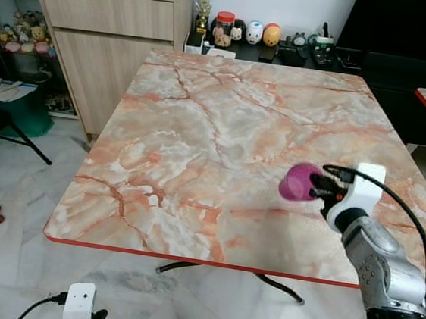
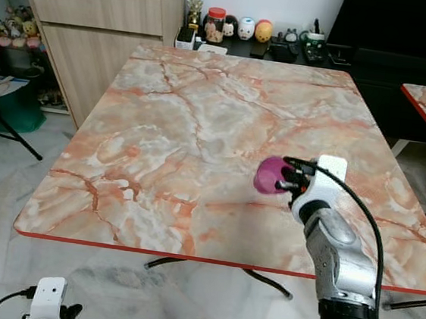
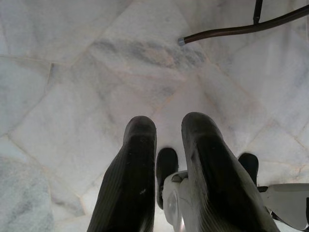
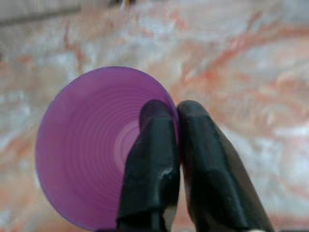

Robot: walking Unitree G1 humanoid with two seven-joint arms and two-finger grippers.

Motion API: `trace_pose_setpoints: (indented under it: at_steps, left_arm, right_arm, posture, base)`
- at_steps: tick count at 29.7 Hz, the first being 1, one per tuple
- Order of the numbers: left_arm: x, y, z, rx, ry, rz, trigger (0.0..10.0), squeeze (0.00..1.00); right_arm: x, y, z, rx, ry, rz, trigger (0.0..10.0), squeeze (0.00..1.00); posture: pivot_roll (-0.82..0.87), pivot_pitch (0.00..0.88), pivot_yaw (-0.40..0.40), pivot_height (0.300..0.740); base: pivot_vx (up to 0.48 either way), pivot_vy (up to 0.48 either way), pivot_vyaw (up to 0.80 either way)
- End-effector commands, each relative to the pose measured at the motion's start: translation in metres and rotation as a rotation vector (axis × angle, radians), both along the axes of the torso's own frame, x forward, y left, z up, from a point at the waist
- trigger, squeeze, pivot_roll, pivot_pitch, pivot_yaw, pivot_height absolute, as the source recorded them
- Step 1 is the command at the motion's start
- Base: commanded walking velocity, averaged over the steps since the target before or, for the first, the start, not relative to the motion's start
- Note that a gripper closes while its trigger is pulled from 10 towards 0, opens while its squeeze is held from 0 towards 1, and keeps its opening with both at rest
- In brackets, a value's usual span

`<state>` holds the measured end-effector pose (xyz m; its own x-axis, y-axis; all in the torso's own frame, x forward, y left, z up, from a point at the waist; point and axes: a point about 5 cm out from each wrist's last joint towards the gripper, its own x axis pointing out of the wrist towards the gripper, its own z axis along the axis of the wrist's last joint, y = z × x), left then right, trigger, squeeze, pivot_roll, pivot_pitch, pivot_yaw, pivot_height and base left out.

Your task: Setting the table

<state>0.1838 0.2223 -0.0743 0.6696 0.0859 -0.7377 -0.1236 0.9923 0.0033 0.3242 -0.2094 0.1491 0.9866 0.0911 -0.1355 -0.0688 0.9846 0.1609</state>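
Over the marble table (image 1: 199, 143), near right side, the right gripper (image 1: 318, 187) pinches a purple cup (image 1: 299, 181) by its rim; the left gripper (image 3: 169, 145) hangs low, fingers narrowly apart.

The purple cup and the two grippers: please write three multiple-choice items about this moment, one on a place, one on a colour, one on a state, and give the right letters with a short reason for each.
1. Where is the purple cup?
A. Held over the marble table, near its right side
B. On the cabinet
C. On the floor

2. What colour is the table's edge band?
A. Blue
B. Red
C. Black

3. How does the right gripper hold the cup?
A. Jaws wide open, cup free
B. Jaws pinched on the cup's rim, one finger inside
C. Cup balanced on top of the wrist

Answers:
1 A, the head views show the cup at the right arm's tip above the tabletop.
2 B, a red band runs along the near edge.
3 B, the right wrist view shows the wall between the fingers.

The left gripper hangs over the floor.
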Motion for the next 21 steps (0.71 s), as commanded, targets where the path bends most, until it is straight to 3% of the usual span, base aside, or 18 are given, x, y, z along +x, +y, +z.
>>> trace_pose_setpoints:
  at_steps: [1, 2, 4, 21]
  left_arm:
    - [-0.006, -0.001, -0.003, 0.010, 0.032, -0.008, 10.0, 0.00]
    - [-0.006, 0.000, -0.003, 0.012, 0.034, -0.007, 10.0, 0.00]
    - [-0.006, 0.000, -0.004, 0.011, 0.035, -0.005, 10.0, 0.00]
    - [-0.006, 0.000, -0.004, 0.011, 0.035, -0.005, 10.0, 0.00]
  right_arm:
    - [0.003, -0.001, 0.025, -0.003, -0.135, -0.036, 10.0, 0.00]
    - [0.004, 0.004, 0.037, 0.006, -0.216, -0.050, 10.0, 0.00]
    - [0.004, 0.008, 0.040, -0.043, -0.230, -0.060, 10.0, 0.00]
    - [0.004, 0.008, 0.040, -0.043, -0.230, -0.060, 10.0, 0.00]
  posture:
    - [0.03, 0.000, -0.030, 0.740]
    - [0.03, 0.000, -0.029, 0.740]
    - [0.02, 0.000, -0.029, 0.740]
    - [0.02, 0.000, -0.029, 0.740]
  base:
    - [0.000, 0.000, 0.00]
    - [0.000, 0.000, 0.00]
    - [0.000, 0.000, 0.00]
    - [0.000, 0.000, 0.00]
